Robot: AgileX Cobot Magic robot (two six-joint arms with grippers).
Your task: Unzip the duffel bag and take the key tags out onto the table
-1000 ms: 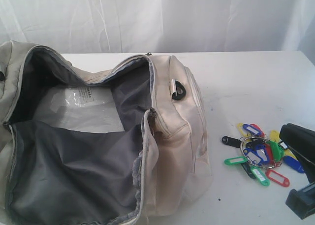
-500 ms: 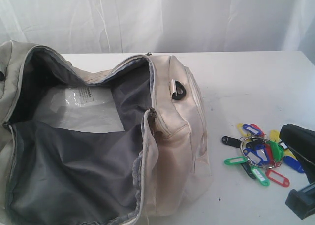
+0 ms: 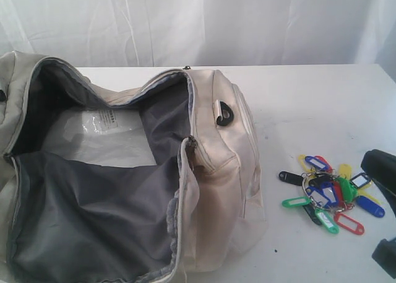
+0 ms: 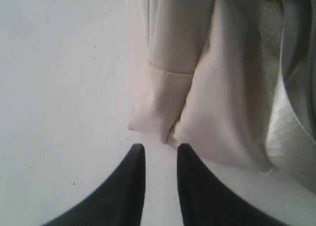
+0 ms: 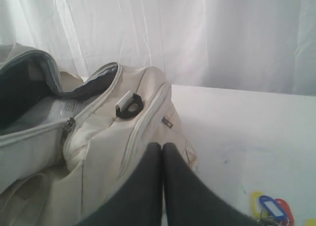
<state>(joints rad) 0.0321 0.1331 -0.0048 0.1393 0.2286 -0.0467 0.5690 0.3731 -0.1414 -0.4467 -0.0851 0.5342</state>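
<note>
Well, a white curtain (image 3: 247, 23) hangs behind the far edge of the broad white tabletop (image 3: 322, 103). The cream duffel bag (image 3: 213, 147) fills the left half of the tabletop, from close to the far edge down to the near edge, and it runs out of view on the left. Its main zipper is undone and the mouth gapes wide. Inside I can see the grey lining (image 3: 93, 215) and a clear plastic-wrapped sheet (image 3: 102, 137) lying flat on the bottom. My left hand (image 4: 160, 148) hangs low over bare tabletop beside the bag's outer wall. It is released, its two dark fingers (image 4: 126, 186) a little apart with nothing between them. The tips end just short of a folded corner of the cream fabric, and I cannot tell whether they touch it. My right hand (image 5: 162, 146) is clenched on nothing, fingers pressed flat together, above the tabletop on the bag's right side. In the exterior view only dark pieces of my right arm (image 3: 382, 168) show, at the right edge. The key tags (image 3: 328, 193) are out of the bag. They lie on the tabletop toward its near right corner, apart from the bag and just beside that arm. They are blue, green, red, yellow and black tags with white windows, bunched on rings. A dark ring (image 3: 224, 114) on a pale webbing tab sits on the bag's right end.
</note>
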